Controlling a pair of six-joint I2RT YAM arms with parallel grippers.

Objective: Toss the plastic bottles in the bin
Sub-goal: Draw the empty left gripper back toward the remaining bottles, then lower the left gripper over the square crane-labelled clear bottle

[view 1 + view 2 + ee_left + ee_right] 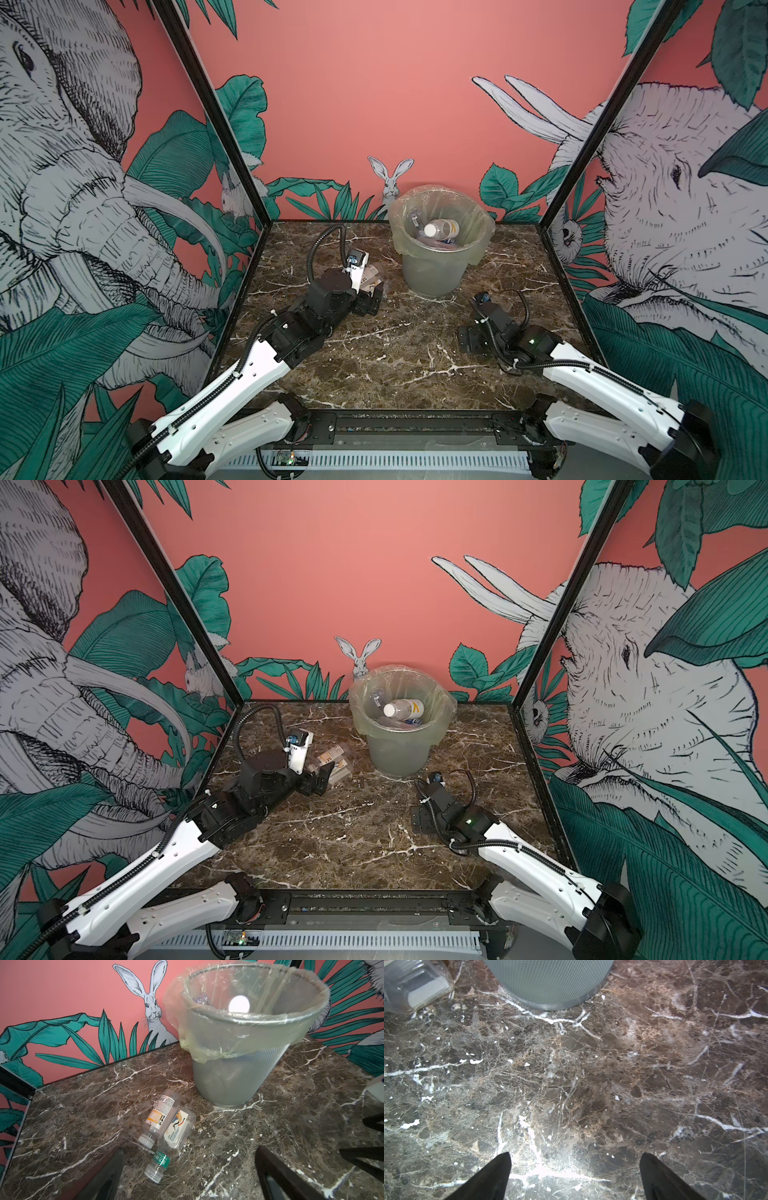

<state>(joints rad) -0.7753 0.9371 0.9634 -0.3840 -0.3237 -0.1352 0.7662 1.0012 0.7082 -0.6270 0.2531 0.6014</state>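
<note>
Two plastic bottles lie side by side on the marble. One has an orange label and a white cap (160,1115); the other has a crane label and a green neck band (174,1136). My left gripper (189,1148) hovers open just short of them, holding nothing; in both top views it (368,301) (322,781) partly hides them (334,756). The bin (436,270) (399,754) (239,1076) stands at the back, bag-lined, with several bottles inside, a white-capped one on top (442,228). My right gripper (469,338) (575,1153) is open and empty, low over the marble in front of the bin.
Black frame posts and patterned walls close in the marble table (395,374) on three sides. In the right wrist view the bin's base (550,985) and one bottle's end (419,987) are ahead. The right gripper's fingers (374,1122) show at the edge of the left wrist view.
</note>
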